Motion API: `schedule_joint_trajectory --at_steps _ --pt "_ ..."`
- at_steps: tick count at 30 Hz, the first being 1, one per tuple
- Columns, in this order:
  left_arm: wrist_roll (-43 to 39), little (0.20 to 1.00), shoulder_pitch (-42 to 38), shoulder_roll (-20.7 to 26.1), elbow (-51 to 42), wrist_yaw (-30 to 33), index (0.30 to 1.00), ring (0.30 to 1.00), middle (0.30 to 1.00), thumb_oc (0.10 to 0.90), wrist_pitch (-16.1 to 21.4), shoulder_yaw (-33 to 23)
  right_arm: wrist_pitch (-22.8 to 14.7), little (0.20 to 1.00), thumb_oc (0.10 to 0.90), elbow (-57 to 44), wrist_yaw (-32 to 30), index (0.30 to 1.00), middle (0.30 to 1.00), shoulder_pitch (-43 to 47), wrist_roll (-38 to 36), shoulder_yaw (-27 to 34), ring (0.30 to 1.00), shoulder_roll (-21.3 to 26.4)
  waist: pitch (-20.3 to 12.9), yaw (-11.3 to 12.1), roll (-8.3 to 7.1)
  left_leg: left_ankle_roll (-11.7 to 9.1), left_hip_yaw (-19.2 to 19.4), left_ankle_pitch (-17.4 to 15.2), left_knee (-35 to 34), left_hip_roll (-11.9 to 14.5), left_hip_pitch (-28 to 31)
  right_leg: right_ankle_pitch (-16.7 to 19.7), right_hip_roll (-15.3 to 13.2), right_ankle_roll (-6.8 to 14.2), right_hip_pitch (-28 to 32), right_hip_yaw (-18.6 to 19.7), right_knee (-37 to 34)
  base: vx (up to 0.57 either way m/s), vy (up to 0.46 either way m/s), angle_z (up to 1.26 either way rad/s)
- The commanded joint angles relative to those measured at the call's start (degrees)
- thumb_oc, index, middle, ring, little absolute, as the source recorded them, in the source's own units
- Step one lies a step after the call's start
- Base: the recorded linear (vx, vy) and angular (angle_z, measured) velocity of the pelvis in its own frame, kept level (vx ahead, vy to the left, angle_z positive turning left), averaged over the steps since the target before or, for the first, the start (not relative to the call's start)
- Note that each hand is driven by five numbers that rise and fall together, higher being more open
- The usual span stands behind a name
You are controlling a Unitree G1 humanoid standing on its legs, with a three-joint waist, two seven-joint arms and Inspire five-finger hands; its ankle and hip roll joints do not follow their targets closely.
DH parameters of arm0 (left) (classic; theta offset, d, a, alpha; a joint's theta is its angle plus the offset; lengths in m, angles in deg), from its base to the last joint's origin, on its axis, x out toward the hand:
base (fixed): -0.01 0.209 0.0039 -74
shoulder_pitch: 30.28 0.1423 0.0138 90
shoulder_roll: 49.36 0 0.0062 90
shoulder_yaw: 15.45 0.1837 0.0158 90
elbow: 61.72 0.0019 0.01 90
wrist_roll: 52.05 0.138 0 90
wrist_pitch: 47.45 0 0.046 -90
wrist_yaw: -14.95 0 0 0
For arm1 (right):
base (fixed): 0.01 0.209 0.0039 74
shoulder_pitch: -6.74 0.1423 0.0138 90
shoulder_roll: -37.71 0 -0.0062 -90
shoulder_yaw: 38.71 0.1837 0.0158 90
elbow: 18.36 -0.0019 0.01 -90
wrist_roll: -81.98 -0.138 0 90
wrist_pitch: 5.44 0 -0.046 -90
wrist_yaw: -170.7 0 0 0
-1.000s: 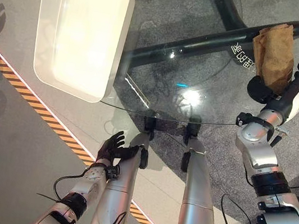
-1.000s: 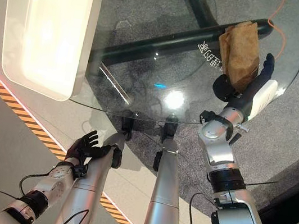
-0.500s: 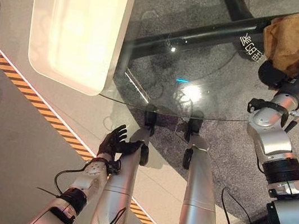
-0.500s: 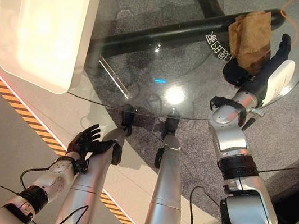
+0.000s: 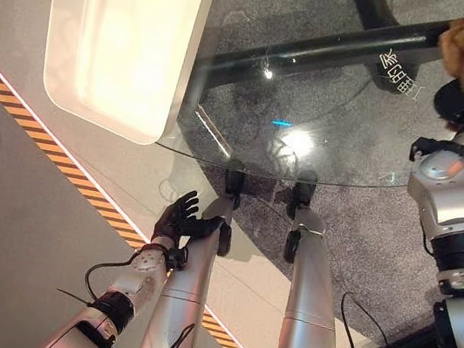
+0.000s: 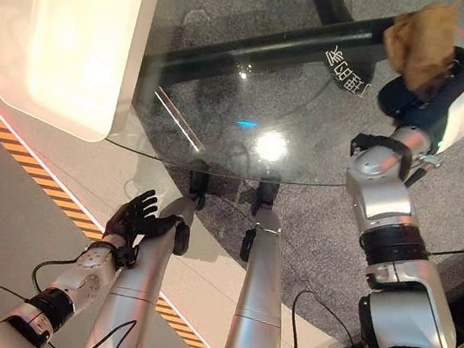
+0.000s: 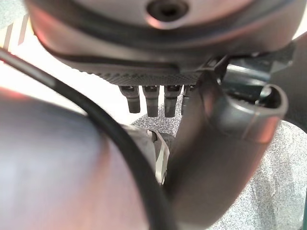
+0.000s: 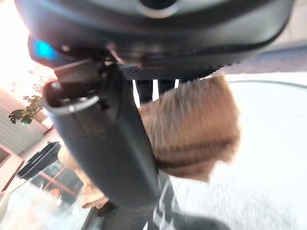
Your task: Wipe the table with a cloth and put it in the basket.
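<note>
Gripping the brown cloth (image 6: pixel 424 47) bunched in its fingers, right robot hand (image 6: pixel 428 95) sits at the glass worktop's (image 6: pixel 310 125) right edge, likely for wiping; left robot hand (image 6: pixel 132 217) idles relaxed below the near edge.

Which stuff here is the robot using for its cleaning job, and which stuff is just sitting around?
For the job:
- brown cloth, pinched in the right hand
- glass table
- white basket on the table's left side

Not in use:
- left hand, open, low beside the table

Bare glass table (image 5: pixel 316 90) lies open between the white basket (image 5: pixel 122 33) and right hand (image 6: pixel 431 91).
</note>
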Motion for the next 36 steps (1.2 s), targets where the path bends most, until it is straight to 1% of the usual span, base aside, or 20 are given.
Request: schedule_joint_trajectory --at_steps 1,8,11,15,20,23,25,28,31,36 --pt "-0.3 0.9 7.5 -1.5 3.6 0.9 0.9 0.9 0.9 0.8 -0.4 1.5 1.6 0.2 0.1 0.8 6.1 0.3 0.3 -6.1 -5.3 -2.6 0.3 -1.6 -1.0 0.6 2.72 -0.1 -1.9 -3.8 2.3 -2.4 -0.9 3.3 2.6 0.0 0.3 -3.8 -3.4 0.0 0.0 0.0" --pt "-0.6 0.9 7.6 -1.8 3.8 0.7 0.9 0.9 0.9 0.8 0.1 1.4 0.3 0.2 0.1 1.0 6.6 0.3 0.3 -6.5 -4.2 -2.4 0.3 -2.2 -1.0 0.5 2.79 0.1 -1.8 -4.0 2.0 -2.5 0.2 3.2 2.7 0.1 1.3 -3.7 -3.7 0.0 0.0 0.0" --pt "-0.5 0.9 7.6 -2.1 4.0 0.7 0.9 0.9 0.9 0.8 0.1 1.3 0.0 0.2 0.1 0.6 6.2 0.3 0.3 -6.4 -4.3 -2.3 0.3 -2.5 -1.0 0.5 2.71 0.2 -1.7 -4.2 1.9 -2.5 0.9 3.1 2.8 0.1 1.8 -3.6 -3.7 0.0 0.0 0.0" --pt "-0.5 0.9 7.9 -2.4 4.2 0.5 0.9 0.9 0.9 0.8 0.6 1.1 -1.7 0.2 0.1 -0.5 4.5 0.3 0.3 -6.8 -3.9 -1.6 0.3 -2.8 -1.0 0.5 2.57 0.3 -1.7 -4.3 1.7 -2.5 1.4 3.0 2.9 0.1 2.4 -3.6 -3.9 0.0 0.0 0.0" --pt "-0.1 0.9 8.8 -2.9 3.9 1.0 0.9 0.9 0.9 0.8 0.8 0.6 -3.6 0.2 0.1 -7.8 0.4 0.3 0.3 -8.8 -2.7 0.7 0.3 -2.7 -1.0 0.1 2.1 0.5 -1.7 -4.5 1.2 -2.5 2.6 3.0 3.1 0.4 3.3 -3.2 -4.0 0.0 0.027 -0.01" --pt "0.5 0.9 9.8 -3.1 3.8 0.9 0.9 0.9 0.9 0.8 1.0 -0.5 -4.6 0.2 0.1 -15.0 -2.5 0.3 0.3 -10.7 -0.3 2.9 0.3 -3.2 -1.0 -0.1 1.67 0.9 -1.6 -4.7 0.8 -2.6 3.5 2.7 3.3 0.6 4.0 -2.9 -4.0 0.0 0.04 -0.02" --pt "1.0 0.9 10.0 -3.3 3.7 1.0 0.9 0.9 0.9 0.8 0.8 -1.2 -3.9 0.2 0.1 -19.2 -3.7 0.3 0.3 -11.1 1.0 3.8 0.3 -3.5 -1.0 -0.3 1.43 1.1 -1.5 -4.6 0.4 -2.5 4.0 2.7 3.5 0.6 4.4 -2.8 -4.2 0.0 0.039 0.0" --pt "1.3 0.9 10.1 -3.5 3.7 0.6 0.9 0.9 0.9 0.8 0.5 -2.1 -2.9 0.2 0.1 -22.9 -3.9 0.3 0.3 -11.2 3.0 4.5 0.3 -3.7 -1.0 -0.3 1.29 1.3 -1.5 -4.5 0.1 -2.6 4.6 2.7 3.6 0.7 4.9 -2.7 -4.3 0.0 0.036 0.0" --pt "1.6 0.9 9.9 -3.6 3.6 0.3 0.9 0.9 0.9 0.8 0.1 -2.6 -1.2 0.2 0.1 -24.1 -3.2 0.3 0.3 -10.5 4.2 4.4 0.3 -3.8 -1.0 -0.3 1.31 1.4 -1.5 -4.6 0.2 -2.6 4.6 2.6 3.5 0.7 4.9 -2.6 -4.2 0.0 0.032 0.01" --pt "1.6 0.9 9.4 -3.9 4.0 -0.3 0.9 0.9 0.9 0.8 0.0 -2.5 2.2 0.2 0.1 -24.0 -2.2 0.3 0.3 -7.3 4.1 2.2 0.3 -4.2 -1.0 0.3 1.61 1.6 -1.5 -4.4 0.0 -2.6 4.3 2.7 3.3 0.6 4.5 -2.7 -4.1 0.0 0.028 0.01"
